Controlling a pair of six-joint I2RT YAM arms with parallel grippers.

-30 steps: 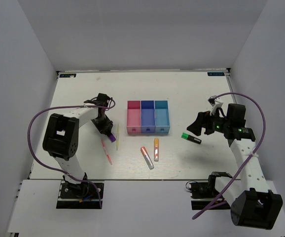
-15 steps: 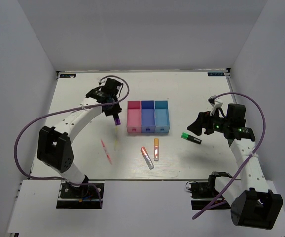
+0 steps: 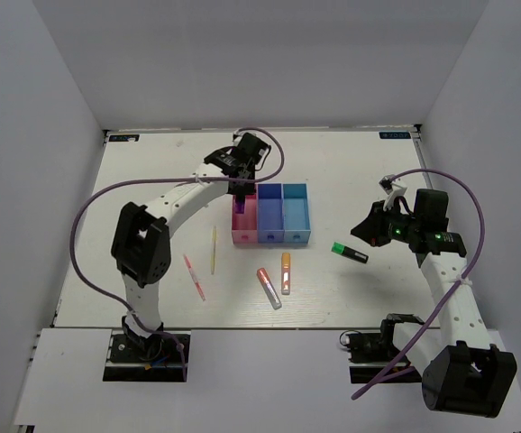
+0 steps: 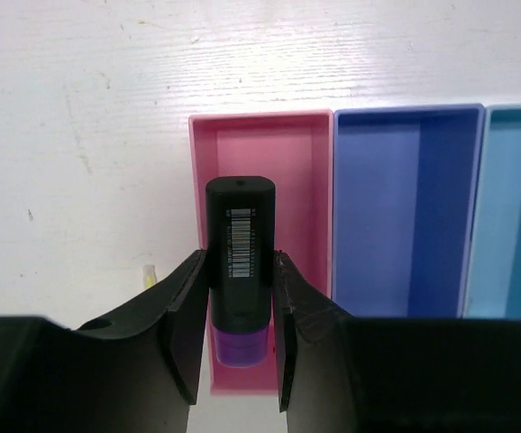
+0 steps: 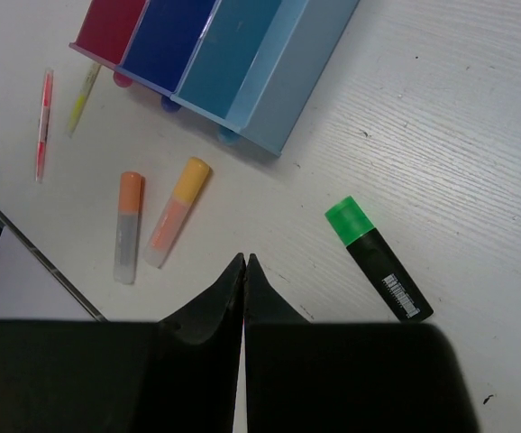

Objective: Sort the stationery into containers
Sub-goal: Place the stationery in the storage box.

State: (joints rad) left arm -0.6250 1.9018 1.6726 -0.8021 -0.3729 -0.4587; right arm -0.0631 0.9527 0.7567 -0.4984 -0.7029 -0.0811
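My left gripper (image 3: pixel 242 187) (image 4: pixel 235 302) is shut on a purple marker (image 4: pixel 239 253), black-bodied with a purple cap, which hangs over the pink bin (image 3: pixel 245 219) (image 4: pixel 301 171) of the containers. The dark blue bin (image 3: pixel 269 216) (image 4: pixel 378 207) and the teal bin (image 3: pixel 296 215) (image 4: pixel 513 207) adjoin it on the right. My right gripper (image 3: pixel 356 231) (image 5: pixel 244 260) is shut on nothing, just behind and above the green marker (image 3: pixel 349 252) (image 5: pixel 378 260) lying on the table.
In front of the bins lie a thin yellow pen (image 3: pixel 214 250) (image 5: pixel 83 95), a thin pink pen (image 3: pixel 194 276) (image 5: pixel 42 122), a red marker with a grey end (image 3: pixel 269 288) (image 5: pixel 128 225) and an orange marker (image 3: pixel 286 272) (image 5: pixel 178 212). White walls enclose the table.
My left arm carried the purple marker from the table's left side up and right to above the pink bin. My right gripper closed from open, with nothing in it.
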